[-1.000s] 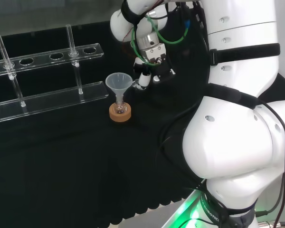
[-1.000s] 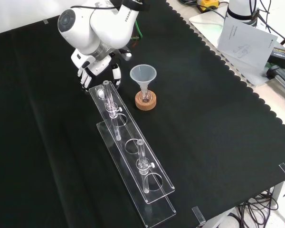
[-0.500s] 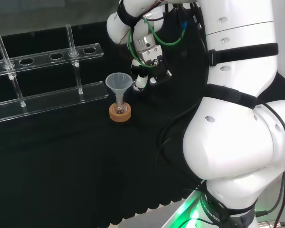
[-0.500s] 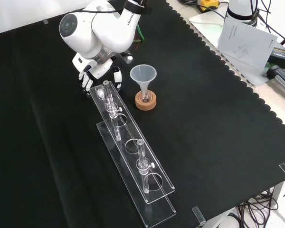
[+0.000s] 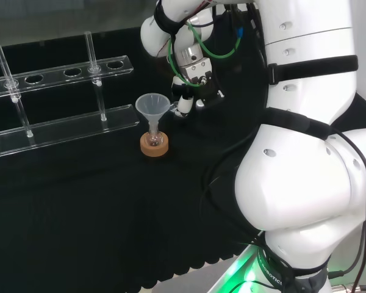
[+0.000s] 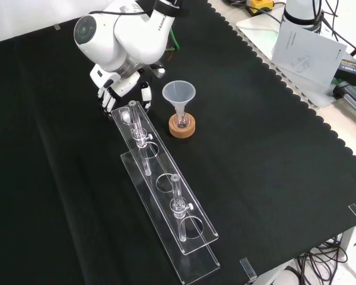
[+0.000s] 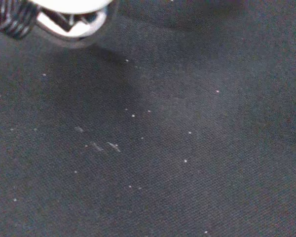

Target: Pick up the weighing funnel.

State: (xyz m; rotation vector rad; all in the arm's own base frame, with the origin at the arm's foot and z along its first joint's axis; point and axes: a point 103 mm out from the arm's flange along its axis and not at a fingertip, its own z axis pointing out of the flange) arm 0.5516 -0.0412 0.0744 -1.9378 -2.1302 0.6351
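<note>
Dark lettering runs along the white arm [image 6: 127,35] near its wrist, and a printed sheet [image 6: 305,46] lies off the black cloth [image 6: 273,178] at the front view's upper right; we cannot read either one. In the front view the hand [image 6: 110,89] hangs just above the cloth at the far end of the clear rack [image 6: 166,196], to the left of the funnel [image 6: 178,94], which stands mouth up in a small flask [image 6: 181,117] on a cork ring [image 6: 182,127]. Its fingers [image 6: 104,100] point down, nearly straight and spread, with the thumb [image 6: 145,94] apart from them on the funnel's side. We see nothing closed in them, and we cannot tell whether the tips touch the cloth. In the wrist view we look past a blurred part of the hand at speckled cloth.
</note>
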